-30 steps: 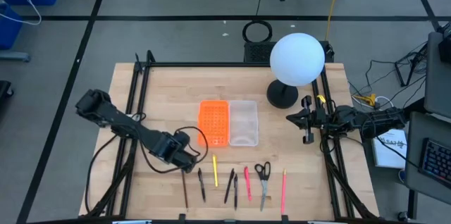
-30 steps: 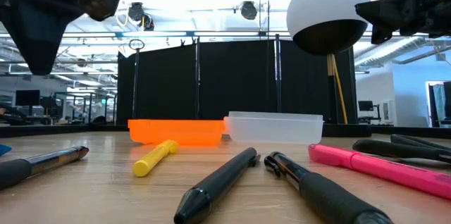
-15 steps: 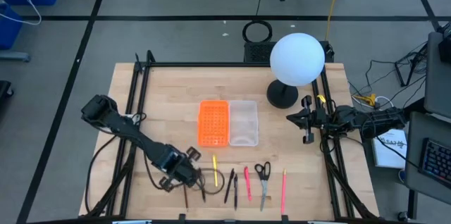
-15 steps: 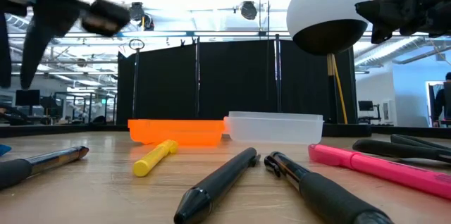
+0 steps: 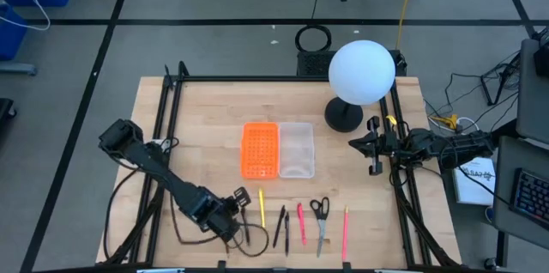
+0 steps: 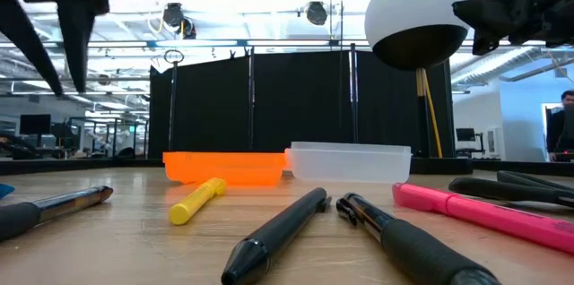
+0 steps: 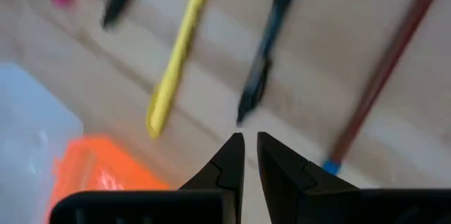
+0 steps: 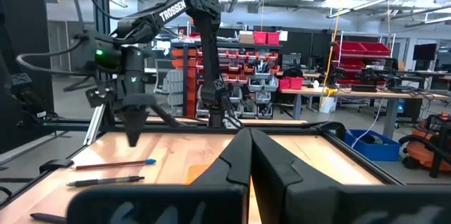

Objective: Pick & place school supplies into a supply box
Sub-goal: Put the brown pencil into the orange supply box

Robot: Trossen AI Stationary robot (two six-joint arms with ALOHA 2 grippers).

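left claw (image 5: 233, 221) has swung nearer the slim black pen (image 5: 245, 224), prongs barely parted, holding nothing.

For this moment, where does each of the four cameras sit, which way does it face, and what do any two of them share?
High view: overhead, straight down on the table; both arms show.
Low view: table height, level across the pens toward the supply box; left gripper hangs at top.
Left wrist view: on the left arm, down past its nearly closed fingers at the yellow pen and black pen.
Right wrist view: on the right arm, level across the table past the shut right gripper.
Shared: the yellow pen appears in high, low and left wrist views.
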